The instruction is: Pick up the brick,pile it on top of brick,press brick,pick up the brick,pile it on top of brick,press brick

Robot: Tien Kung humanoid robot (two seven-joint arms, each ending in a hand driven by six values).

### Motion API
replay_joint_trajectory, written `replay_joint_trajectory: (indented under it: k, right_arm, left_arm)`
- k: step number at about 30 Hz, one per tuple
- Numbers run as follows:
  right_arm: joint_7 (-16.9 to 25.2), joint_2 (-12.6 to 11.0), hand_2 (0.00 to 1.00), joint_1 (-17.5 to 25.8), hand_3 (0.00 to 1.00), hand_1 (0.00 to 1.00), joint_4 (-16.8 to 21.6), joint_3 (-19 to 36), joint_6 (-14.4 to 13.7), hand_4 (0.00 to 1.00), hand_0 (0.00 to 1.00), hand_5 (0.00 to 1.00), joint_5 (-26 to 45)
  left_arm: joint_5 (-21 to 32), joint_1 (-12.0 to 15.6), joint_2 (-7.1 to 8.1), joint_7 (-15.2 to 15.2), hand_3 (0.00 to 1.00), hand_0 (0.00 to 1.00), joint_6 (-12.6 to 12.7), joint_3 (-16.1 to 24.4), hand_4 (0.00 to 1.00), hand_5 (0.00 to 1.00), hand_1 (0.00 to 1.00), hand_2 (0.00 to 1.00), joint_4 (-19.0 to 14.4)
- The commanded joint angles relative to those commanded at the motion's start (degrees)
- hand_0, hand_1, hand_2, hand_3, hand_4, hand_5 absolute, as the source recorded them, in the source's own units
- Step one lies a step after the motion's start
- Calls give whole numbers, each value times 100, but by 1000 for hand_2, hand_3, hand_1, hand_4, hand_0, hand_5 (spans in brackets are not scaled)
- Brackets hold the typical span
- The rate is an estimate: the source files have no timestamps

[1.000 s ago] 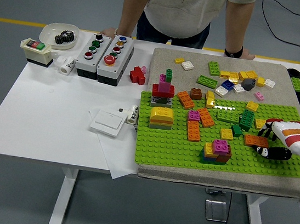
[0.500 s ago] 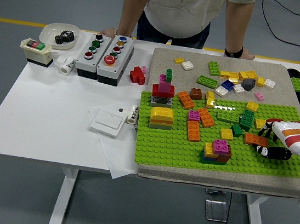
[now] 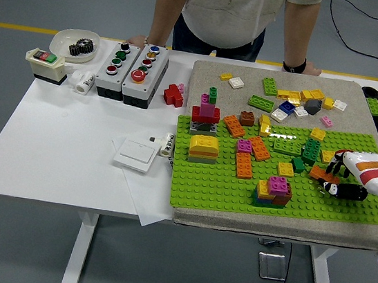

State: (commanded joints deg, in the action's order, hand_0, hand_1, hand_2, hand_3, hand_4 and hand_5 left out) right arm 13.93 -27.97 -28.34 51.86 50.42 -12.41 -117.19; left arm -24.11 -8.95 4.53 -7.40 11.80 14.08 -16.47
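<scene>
Orange brick now tilts up, pinched in my right hand at baseplate three o'clock; thin grip, may slip.

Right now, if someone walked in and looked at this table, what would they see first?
Probably the bright green studded baseplate on the table's right half, covered with colourful plastic bricks, including a small red and pink brick tower near its far left corner. At the plate's right edge the white and black robot hand closes on a flat orange brick. A person in a light sweatshirt stands at the far side, hands resting on the table edge.
</scene>
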Motion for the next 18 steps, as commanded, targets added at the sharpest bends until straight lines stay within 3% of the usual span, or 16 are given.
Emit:
replay_joint_trajectory:
  k: [18]
  right_arm:
    - [48,-71,487,97,514,386,159,22,-72,691,186,438,-72]
  left_arm:
    - [-124,32,-1,-34,595,847,-8,71,678,682,816,809,4]
